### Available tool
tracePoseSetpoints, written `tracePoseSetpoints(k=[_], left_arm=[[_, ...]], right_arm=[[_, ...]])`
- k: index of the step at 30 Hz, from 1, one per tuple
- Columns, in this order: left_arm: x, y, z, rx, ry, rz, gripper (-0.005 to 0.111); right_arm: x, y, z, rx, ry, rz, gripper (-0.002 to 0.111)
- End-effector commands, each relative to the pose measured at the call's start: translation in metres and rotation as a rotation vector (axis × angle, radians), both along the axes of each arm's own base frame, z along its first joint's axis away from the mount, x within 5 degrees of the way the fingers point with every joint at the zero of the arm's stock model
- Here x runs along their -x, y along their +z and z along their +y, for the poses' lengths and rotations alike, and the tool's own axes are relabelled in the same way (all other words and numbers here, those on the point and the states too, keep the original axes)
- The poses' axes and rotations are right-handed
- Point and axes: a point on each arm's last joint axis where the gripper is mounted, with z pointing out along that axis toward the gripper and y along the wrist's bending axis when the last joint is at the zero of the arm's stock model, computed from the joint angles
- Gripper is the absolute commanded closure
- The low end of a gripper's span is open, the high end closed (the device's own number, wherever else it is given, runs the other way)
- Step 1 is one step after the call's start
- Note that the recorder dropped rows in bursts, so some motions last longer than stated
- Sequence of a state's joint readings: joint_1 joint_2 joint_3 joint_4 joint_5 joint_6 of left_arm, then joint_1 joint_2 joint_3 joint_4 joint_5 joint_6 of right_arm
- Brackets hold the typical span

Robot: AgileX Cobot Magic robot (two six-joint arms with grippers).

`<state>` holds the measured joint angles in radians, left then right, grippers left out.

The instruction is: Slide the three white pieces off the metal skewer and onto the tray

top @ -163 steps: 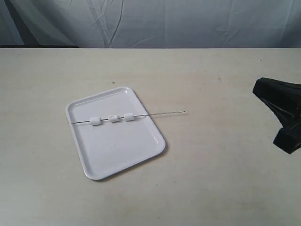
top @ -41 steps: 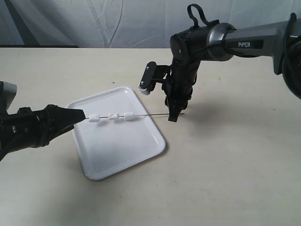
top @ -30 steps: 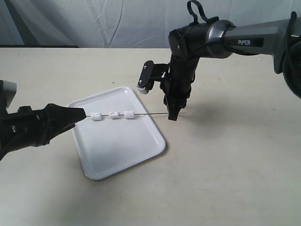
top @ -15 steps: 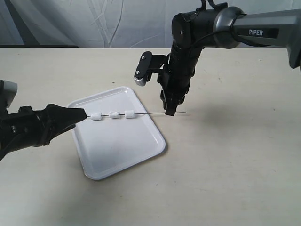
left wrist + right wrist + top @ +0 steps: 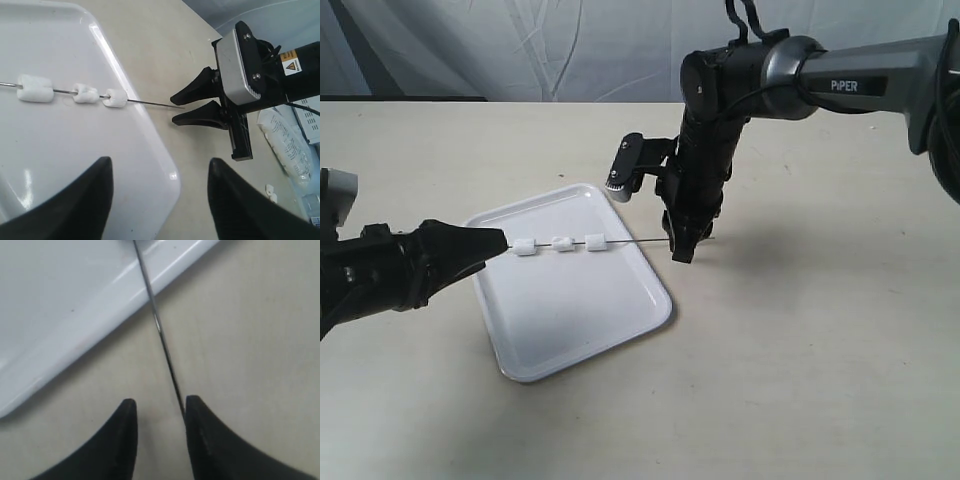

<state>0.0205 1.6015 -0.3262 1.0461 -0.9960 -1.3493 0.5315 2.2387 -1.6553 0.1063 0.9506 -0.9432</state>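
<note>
The white tray (image 5: 570, 300) lies left of centre on the table. The thin metal skewer (image 5: 640, 243) crosses its far part and sticks out past the right rim. The three white pieces (image 5: 561, 243) are threaded on it in a row over the tray, also clear in the left wrist view (image 5: 85, 93). My left gripper (image 5: 492, 241) reaches in from the left, its tip by the skewer's left end; its fingers (image 5: 80, 200) stand half open and hold nothing. My right gripper (image 5: 682, 252) points down at the skewer's free end. It is narrowly open (image 5: 156, 407), with the skewer (image 5: 160, 330) against one finger's inner side.
A black and grey module (image 5: 623, 170) on the right wrist juts out above the tray's far right corner. Plastic bags and small white bits (image 5: 287, 145) lie past the right arm in the left wrist view. A grey cloth backdrop (image 5: 520, 50) closes the table's far edge.
The right gripper rose slightly at the skewer's free end and has come back down onto it. The left arm has come down towards the skewer's left end; the tray, skewer and pieces have stayed put.
</note>
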Motion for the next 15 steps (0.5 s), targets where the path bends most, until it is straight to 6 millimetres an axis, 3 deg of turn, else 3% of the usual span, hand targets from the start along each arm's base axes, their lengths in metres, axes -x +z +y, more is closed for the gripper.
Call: tracePoseSetpoints(k=[1,15], left_arm=[[-0.0003,0.0006,-0.0012,0.004,-0.01,-0.005,0.052],[0.0003,0.0021,-0.0024,0.018,-0.023,-0.016,0.052]], right_arm=[[-0.0016,-0.008,-0.0001,0.011,0.005,0.006,0.077],[-0.0062,-0.0078,-0.0015,0.027,0.017,-0.046,0.077]])
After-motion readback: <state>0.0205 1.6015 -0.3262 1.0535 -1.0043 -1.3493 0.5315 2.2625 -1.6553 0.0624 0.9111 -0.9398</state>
